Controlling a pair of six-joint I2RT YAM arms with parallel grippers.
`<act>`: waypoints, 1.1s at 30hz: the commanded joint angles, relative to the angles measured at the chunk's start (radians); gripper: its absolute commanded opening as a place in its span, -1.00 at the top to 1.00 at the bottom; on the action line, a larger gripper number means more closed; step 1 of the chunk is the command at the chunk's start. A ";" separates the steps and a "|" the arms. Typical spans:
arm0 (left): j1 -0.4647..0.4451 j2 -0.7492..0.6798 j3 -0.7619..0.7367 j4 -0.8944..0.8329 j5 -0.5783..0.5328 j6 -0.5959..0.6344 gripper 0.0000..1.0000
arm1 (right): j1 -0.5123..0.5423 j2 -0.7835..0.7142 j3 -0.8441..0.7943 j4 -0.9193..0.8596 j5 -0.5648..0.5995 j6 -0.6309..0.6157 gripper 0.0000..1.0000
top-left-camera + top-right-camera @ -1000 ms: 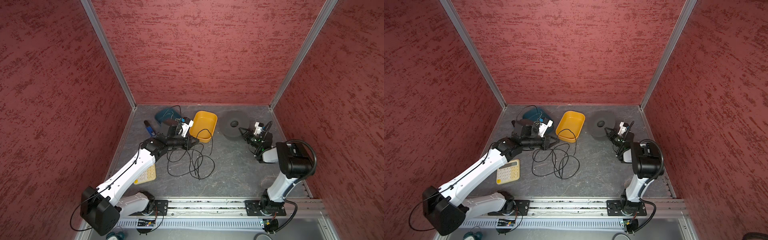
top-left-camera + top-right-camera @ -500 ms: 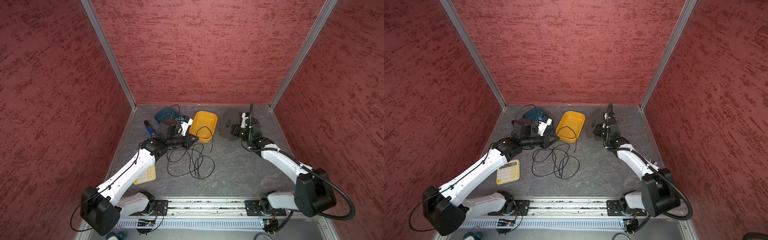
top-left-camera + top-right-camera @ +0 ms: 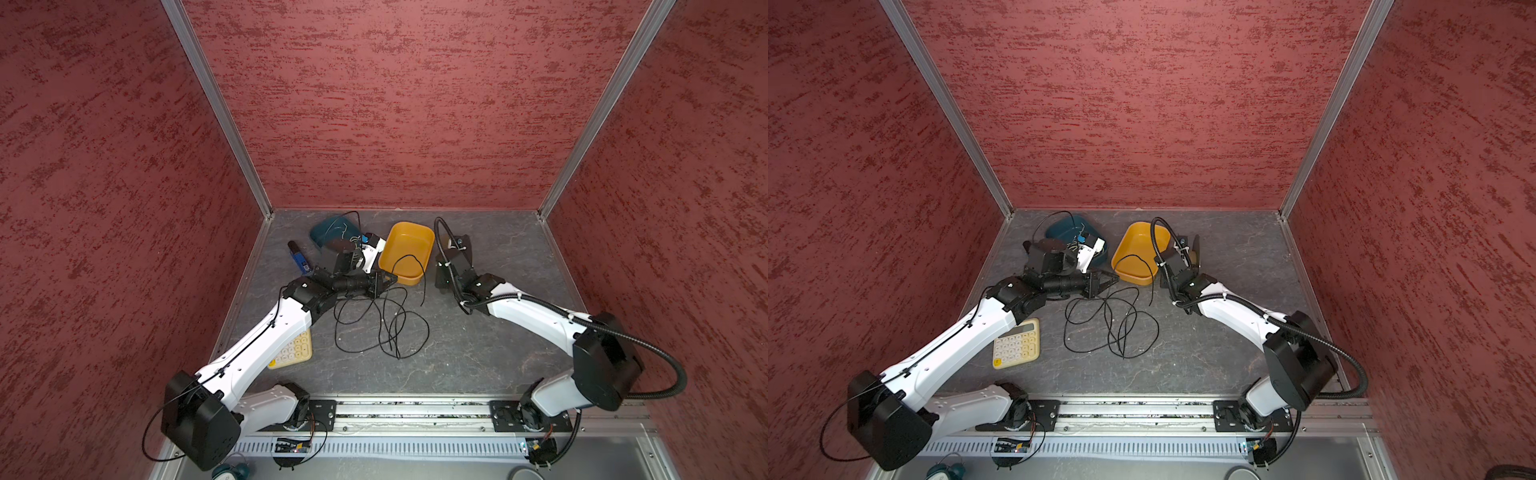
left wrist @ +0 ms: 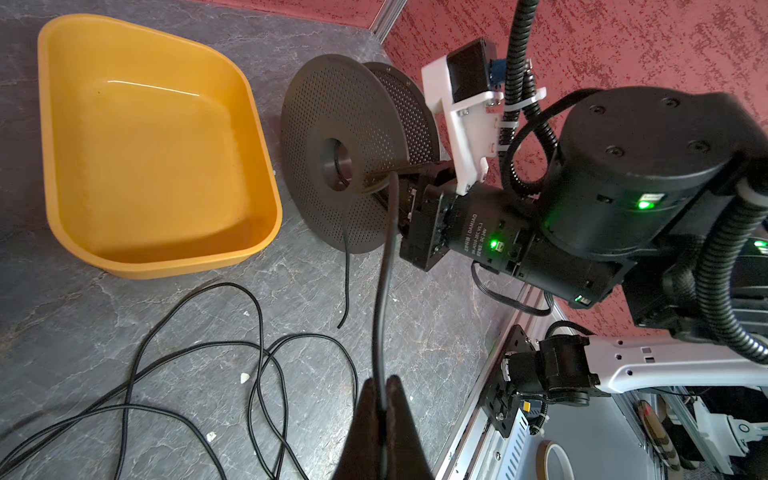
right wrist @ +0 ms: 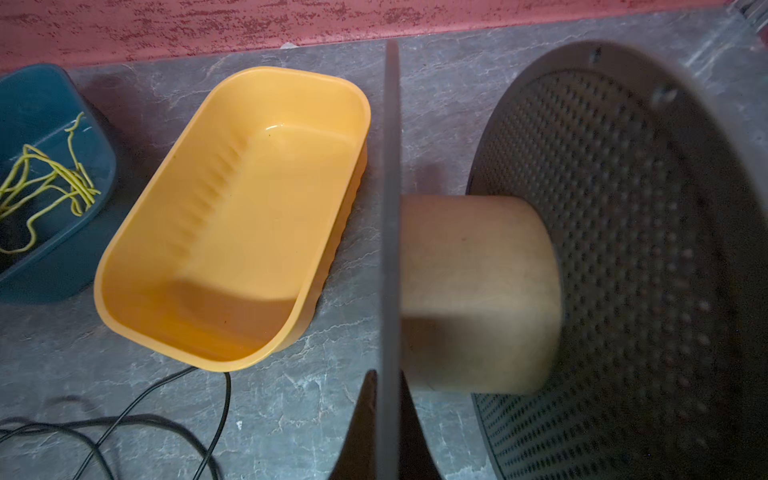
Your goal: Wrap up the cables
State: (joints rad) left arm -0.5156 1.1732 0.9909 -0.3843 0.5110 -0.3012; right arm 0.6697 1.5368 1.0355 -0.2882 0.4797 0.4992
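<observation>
The yellow tray (image 4: pixel 145 158) is smooth plastic, glossy inside; the blue tray (image 5: pixel 45 270) on one side of it is plastic too, but duller; the spool (image 4: pixel 357 124) on its other side is matt black, pierced all over with small holes, and its tan core (image 5: pixel 478 291) looks like plain card or wood, unpolished; the cable (image 4: pixel 384 266) in front of the yellow tray is matt black; the table (image 3: pixel 478 353) under it is grey, veined like stone, matt; the walls (image 3: pixel 395 104) behind it are red and rough; the corner posts (image 3: pixel 215 104) are bare metal; the calculator (image 3: pixel 1017 343) is cream plastic.
</observation>
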 commanded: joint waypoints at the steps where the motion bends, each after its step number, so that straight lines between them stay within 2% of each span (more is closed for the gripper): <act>1: 0.006 0.009 -0.001 0.025 -0.005 0.011 1.00 | 0.014 0.020 0.029 0.035 0.094 0.009 1.00; 4: 0.006 0.011 0.000 0.024 -0.009 0.011 1.00 | 0.025 0.059 0.052 0.026 0.100 0.007 1.00; 11: 0.005 0.004 -0.004 0.021 -0.017 0.005 1.00 | 0.034 0.062 0.037 0.058 0.086 0.007 0.82; 18: 0.003 0.006 0.002 0.017 -0.015 0.005 1.00 | 0.034 0.043 0.026 0.083 0.073 -0.019 0.54; 26: -0.007 0.009 0.013 0.005 -0.017 0.010 1.00 | 0.034 0.038 0.052 0.060 0.072 -0.037 0.39; 33: -0.020 0.014 0.015 0.021 -0.024 0.002 1.00 | 0.036 -0.023 0.030 0.080 0.001 -0.049 0.09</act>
State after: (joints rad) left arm -0.5266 1.1774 0.9909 -0.3840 0.4938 -0.3016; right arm 0.6983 1.5692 1.0721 -0.2325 0.5190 0.4644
